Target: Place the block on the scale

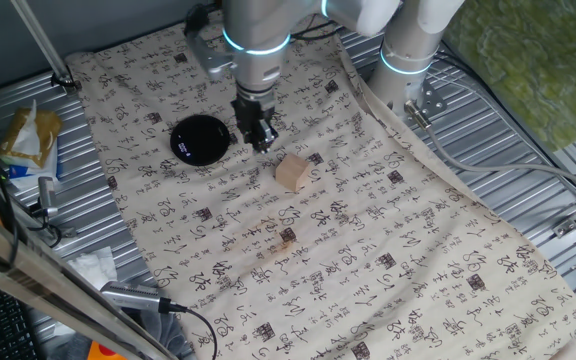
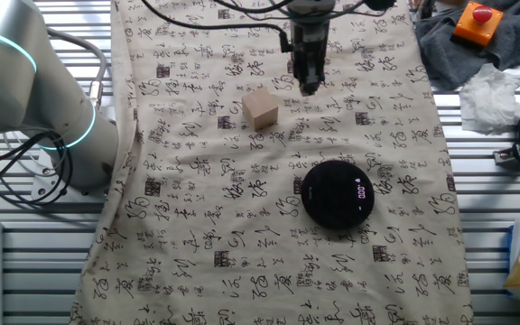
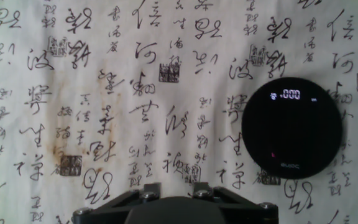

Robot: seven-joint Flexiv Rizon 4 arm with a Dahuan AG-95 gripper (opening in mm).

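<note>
Gripper [image 1: 260, 140] (empty) hovers between scale [image 1: 200, 139] and block [image 1: 292, 172].

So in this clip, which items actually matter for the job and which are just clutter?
Job items:
block
scale
gripper

Clutter:
orange button box
grey rag
crumpled tissue
yellow packet

The block [image 1: 292, 172] and the scale [image 1: 200, 139] lie apart on the cloth [image 1: 388, 250].
</note>
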